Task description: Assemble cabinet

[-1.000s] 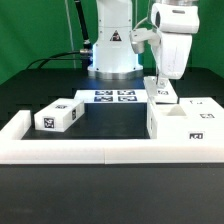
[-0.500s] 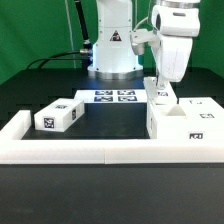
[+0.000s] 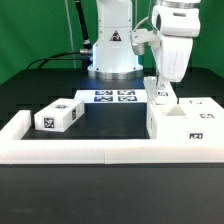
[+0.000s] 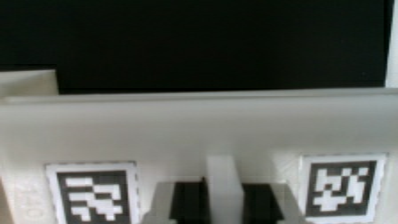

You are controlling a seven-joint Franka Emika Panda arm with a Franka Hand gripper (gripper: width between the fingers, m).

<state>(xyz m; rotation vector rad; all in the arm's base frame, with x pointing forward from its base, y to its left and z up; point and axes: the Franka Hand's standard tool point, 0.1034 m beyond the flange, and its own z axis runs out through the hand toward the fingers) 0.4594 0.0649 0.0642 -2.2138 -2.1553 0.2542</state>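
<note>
Nothing has shifted in the past second; arm and parts sit as before.
White two-finger gripper (image 3: 161,84) is clamped on a small tagged white plastic panel (image 3: 161,96) standing just beside the large open white cabinet box (image 3: 182,124) at the exterior view's right. Another tagged white block (image 3: 57,116) lies well apart.
</note>
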